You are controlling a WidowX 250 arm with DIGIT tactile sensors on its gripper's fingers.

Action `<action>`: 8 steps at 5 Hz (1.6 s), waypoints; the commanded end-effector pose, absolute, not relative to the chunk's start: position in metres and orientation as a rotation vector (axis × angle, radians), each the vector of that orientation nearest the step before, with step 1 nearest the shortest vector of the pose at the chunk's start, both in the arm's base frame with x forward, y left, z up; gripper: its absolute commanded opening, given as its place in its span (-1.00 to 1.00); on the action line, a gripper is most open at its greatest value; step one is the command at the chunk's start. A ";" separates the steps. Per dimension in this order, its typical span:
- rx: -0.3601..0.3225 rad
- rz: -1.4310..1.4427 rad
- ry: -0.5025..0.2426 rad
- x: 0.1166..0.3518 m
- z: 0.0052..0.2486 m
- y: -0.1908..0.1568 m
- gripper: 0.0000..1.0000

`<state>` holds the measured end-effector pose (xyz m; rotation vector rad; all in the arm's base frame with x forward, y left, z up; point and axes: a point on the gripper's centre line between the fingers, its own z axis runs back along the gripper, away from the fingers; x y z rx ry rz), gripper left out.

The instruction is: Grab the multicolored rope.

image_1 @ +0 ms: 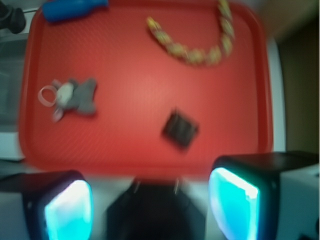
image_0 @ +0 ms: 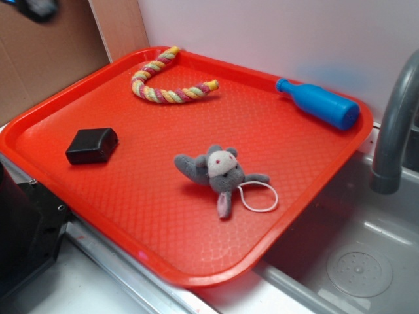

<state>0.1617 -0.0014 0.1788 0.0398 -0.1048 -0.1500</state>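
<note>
The multicolored rope [image_0: 163, 82] is a curved twist of yellow, pink and pale green lying at the far left corner of the red tray [image_0: 131, 196]. In the wrist view the rope [image_1: 200, 42] lies near the top right, far from my gripper [image_1: 150, 210]. My gripper is open, its two cyan-lit pads [image_1: 70, 212] spread wide with nothing between them, high above the tray's near edge. Only a tip of the gripper shows at the top left corner of the exterior view.
A grey plush mouse [image_0: 219, 171] with a white string loop lies mid-tray. A black box [image_0: 92, 145] sits at the left, a blue bottle [image_0: 319, 103] at the far right. A grey faucet [image_0: 393, 124] and sink [image_0: 353, 261] stand right of the tray.
</note>
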 end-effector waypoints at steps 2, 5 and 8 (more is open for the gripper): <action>-0.072 -0.419 -0.169 0.264 0.086 0.025 1.00; 0.017 -0.507 -0.231 0.303 0.047 0.019 1.00; -0.119 -0.477 -0.213 0.285 0.033 0.030 1.00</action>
